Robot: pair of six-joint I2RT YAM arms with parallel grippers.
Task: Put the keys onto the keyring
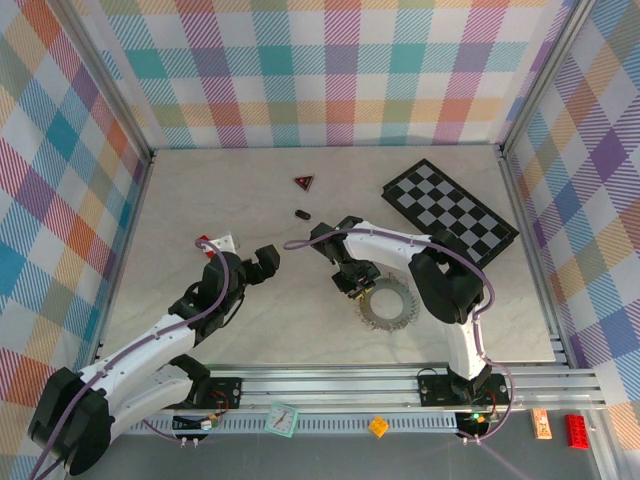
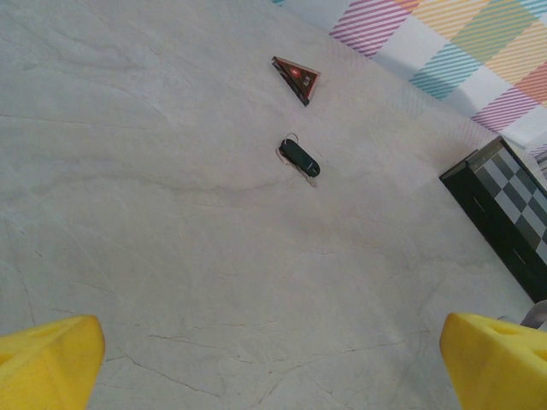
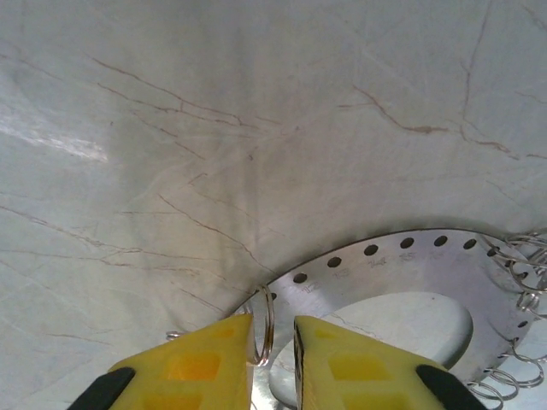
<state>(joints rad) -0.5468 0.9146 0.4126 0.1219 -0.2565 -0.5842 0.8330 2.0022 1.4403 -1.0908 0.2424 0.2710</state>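
The keyring [image 1: 385, 302] is a flat silvery ring with a gear-like fringe, lying right of centre. In the right wrist view the keyring [image 3: 402, 265] shows a row of numbered holes, and the keys [image 3: 517, 260] are small wire loops bunched on its right rim. My right gripper [image 1: 352, 283] is down at the ring's left edge. Seen from the wrist, the right gripper [image 3: 273, 329] has its yellow fingers narrowly apart around one small upright loop [image 3: 266, 329]. The loop rests against the left finger [image 3: 214, 363], with a gap to the other. My left gripper [image 1: 265, 262] hovers wide open, and the left gripper [image 2: 273, 367] holds nothing.
A dark red triangle [image 1: 304, 182] and a small black oval piece [image 1: 300, 213] lie towards the back centre. A black-and-white chequered board [image 1: 450, 210] sits at the back right. A small red-and-white object [image 1: 215, 241] lies by the left arm. Checked walls enclose three sides.
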